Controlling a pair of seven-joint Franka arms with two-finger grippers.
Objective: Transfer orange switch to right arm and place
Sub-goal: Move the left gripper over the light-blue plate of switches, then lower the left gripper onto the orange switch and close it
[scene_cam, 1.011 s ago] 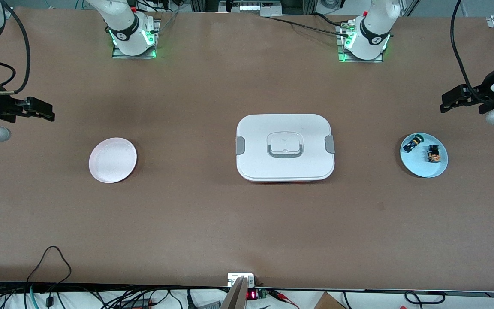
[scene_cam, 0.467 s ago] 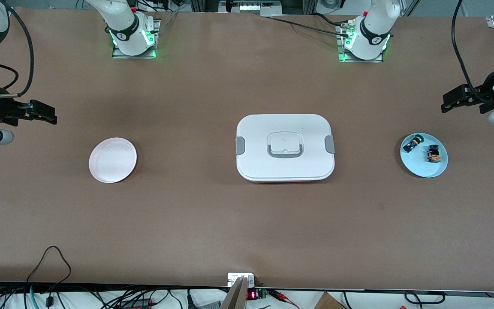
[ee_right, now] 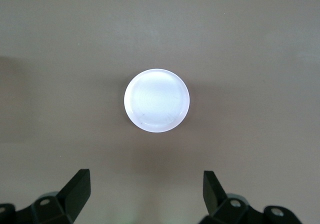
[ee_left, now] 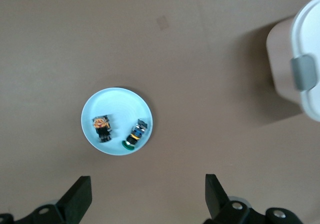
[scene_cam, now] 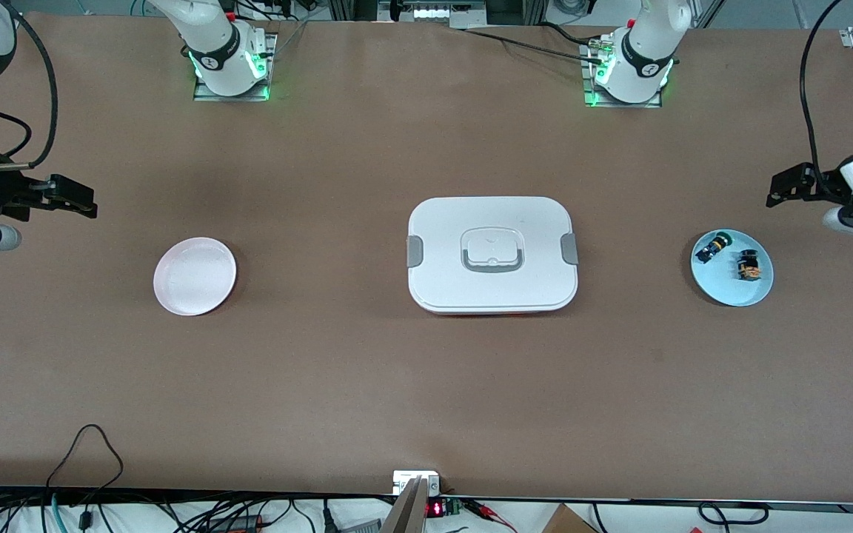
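Front view has the orange switch (scene_cam: 748,266) sitting on a blue plate (scene_cam: 723,292) near the left arm's end of the surface, right beside a green-capped part (scene_cam: 711,247). Left hand (scene_cam: 785,189) hangs up in the air by that end edge, fingers spread, holding nothing. Right hand (scene_cam: 75,200) waits at its own end, also spread, near the white plate (scene_cam: 195,276). White box (scene_cam: 492,254) sits mid-surface.

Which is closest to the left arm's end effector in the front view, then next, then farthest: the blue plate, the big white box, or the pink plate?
From the left end effector, open, up at its own end of the table:
1. The round light-blue plate, at the left arm's end.
2. The white rectangular lidded box, mid-table.
3. The round pale-pink plate, at the right arm's end.
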